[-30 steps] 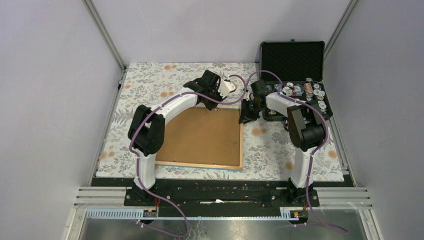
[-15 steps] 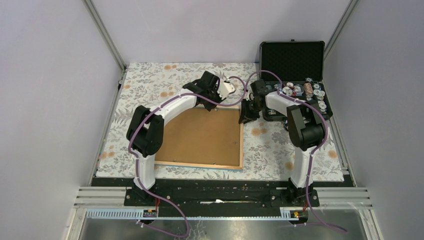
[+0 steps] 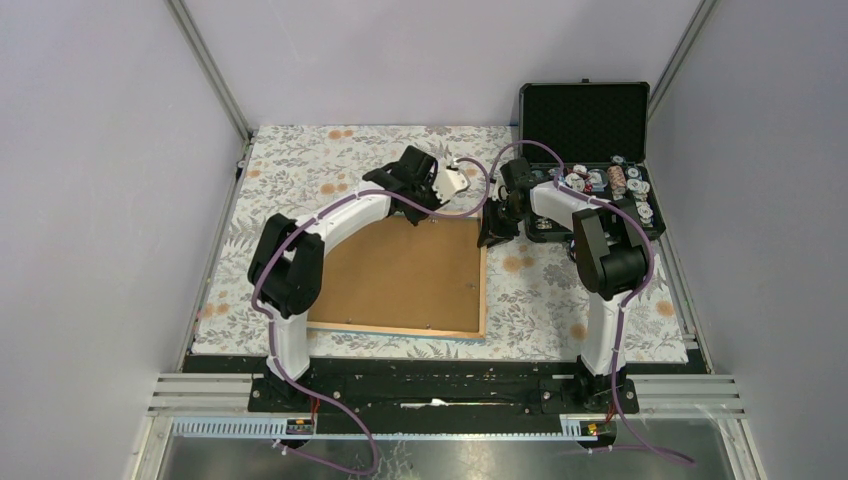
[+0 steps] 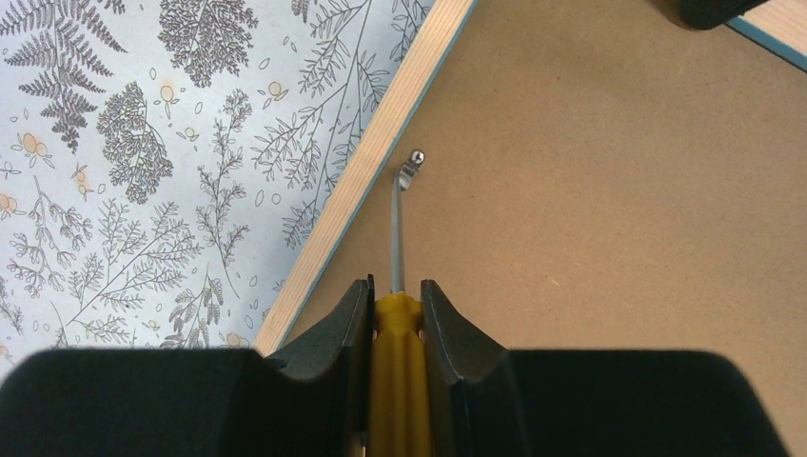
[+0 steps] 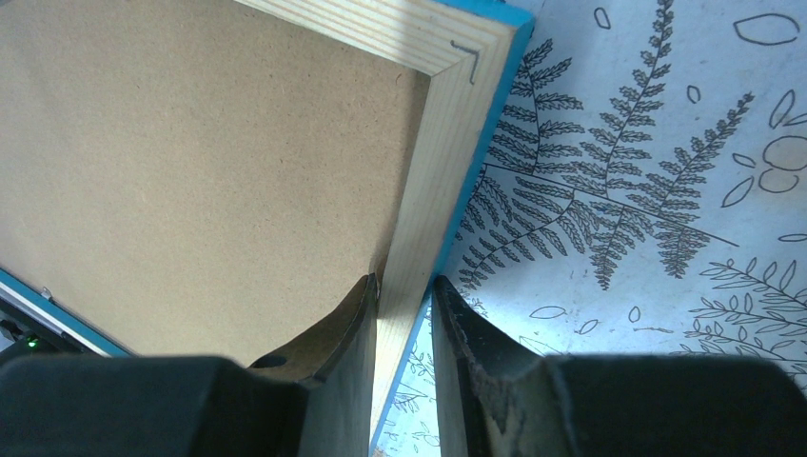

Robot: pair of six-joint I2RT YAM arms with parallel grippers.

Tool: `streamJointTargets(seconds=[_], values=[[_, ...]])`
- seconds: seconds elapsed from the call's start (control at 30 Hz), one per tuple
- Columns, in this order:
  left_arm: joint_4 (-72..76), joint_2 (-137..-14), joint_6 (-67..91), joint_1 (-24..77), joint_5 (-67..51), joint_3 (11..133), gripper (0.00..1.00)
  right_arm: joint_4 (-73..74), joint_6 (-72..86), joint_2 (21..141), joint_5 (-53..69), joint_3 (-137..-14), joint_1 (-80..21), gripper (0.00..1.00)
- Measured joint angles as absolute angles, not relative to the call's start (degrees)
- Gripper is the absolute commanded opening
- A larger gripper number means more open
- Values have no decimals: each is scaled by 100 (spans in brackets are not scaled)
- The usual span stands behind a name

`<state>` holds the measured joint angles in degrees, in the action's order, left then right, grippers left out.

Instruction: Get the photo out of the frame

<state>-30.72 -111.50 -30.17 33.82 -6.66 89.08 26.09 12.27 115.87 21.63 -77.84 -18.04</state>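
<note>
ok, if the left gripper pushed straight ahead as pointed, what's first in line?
The metal tab on the back of the frame: the screwdriver it holds has its tip there, contact unclear.

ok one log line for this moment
left gripper: holds yellow screwdriver at metal tab | right gripper: clamps frame rim | photo: hidden

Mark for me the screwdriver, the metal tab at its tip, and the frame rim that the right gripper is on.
screwdriver (image 4: 398, 362): left wrist view, on the yellow handle.
metal tab (image 4: 409, 171): left wrist view, on its bent end.
frame (image 5: 447, 143): right wrist view, on the pale wood rim.
</note>
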Motion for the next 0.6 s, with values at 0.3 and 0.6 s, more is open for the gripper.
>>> streamJointTargets(seconds=[0.3, 0.6], values=[[-3181, -11069, -3065, 3522, -613, 8844, 0, 2650, 1247, 11614, 2176, -7819, -1782, 0], [-3175, -11041, -3017, 3573, -600, 8803, 0, 2657, 1247, 11622, 2193, -7828, -1778, 0]])
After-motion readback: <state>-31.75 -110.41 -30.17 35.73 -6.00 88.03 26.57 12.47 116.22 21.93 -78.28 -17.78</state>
